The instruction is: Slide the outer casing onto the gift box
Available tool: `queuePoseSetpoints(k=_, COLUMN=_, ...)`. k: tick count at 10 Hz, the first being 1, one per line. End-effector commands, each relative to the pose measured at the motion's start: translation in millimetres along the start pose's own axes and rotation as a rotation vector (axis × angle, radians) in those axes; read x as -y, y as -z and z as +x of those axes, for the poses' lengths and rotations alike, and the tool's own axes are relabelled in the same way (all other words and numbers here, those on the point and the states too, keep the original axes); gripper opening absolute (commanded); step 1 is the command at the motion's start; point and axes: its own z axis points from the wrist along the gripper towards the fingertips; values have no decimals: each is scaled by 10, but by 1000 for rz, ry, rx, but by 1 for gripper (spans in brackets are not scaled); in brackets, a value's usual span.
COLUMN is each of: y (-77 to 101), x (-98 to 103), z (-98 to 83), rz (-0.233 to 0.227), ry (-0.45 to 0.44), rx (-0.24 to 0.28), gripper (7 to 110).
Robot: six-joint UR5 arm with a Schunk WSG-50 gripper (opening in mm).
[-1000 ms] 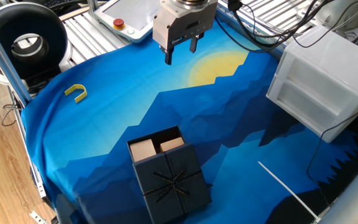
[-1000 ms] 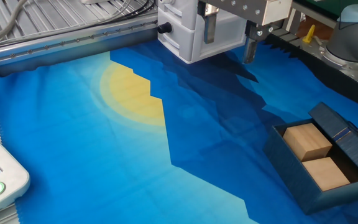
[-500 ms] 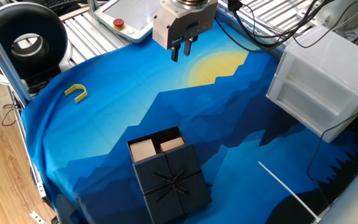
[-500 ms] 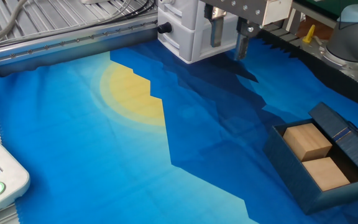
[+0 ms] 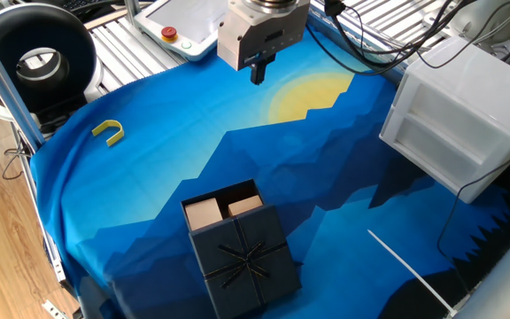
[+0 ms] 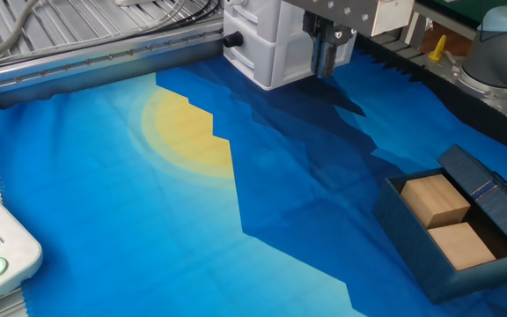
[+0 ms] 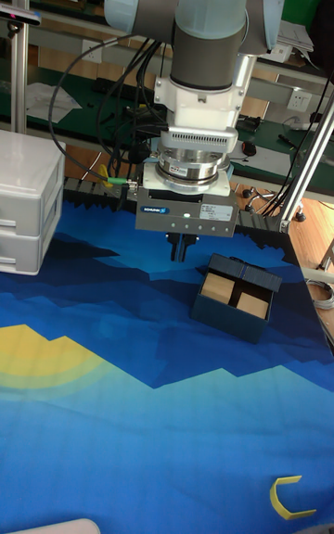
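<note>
One fixed view: gripper hangs at top centre of the frame, above the cloth, fingers pressed together with nothing between them. Sleeve sits at bottom centre, bow mark on top facing up. It covers the near part of the tray; the far part sticks out with two tan blocks showing side by side. Gripper is well apart from both. Small yellow U-shaped piece lies on the cloth at left. White bin at right edge, upright with its two drawers closed. Black ring light at upper left, off the cloth.

The other fixed view: gripper at top centre, fingers together, empty, in front of the white bin. Tray at lower right, two tan blocks inside, one behind the other. Sleeve sits over the tray's far right end, partly cut by the frame edge.

Tall fixed view: arm comes straight down mid-frame; gripper closed, tips off the cloth. Tray and sleeve just right of and behind the fingertips, not touching them. Yellow piece at bottom right. White bin at left edge.
</note>
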Motion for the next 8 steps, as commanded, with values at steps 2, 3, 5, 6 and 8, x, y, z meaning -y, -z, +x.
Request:
queuePoseSetpoints(k=2, y=14, x=-18, z=-8, rz=-9, ry=-1, rx=3, gripper=7)
queuePoseSetpoints(k=3, y=14, x=-14, z=-4, rz=-8, ry=-1, rx=1, gripper=7)
queuePoseSetpoints(k=5, y=13, x=1, z=12, rz=-2, ry=-1, rx=-5, gripper=7)
queuePoseSetpoints(k=6, y=12, x=0, z=12, rz=-2, ry=1, rx=-5, gripper=7)
queuePoseSetpoints(k=8, y=10, x=0, z=29, rz=0, ry=5, rx=-11, gripper=7)
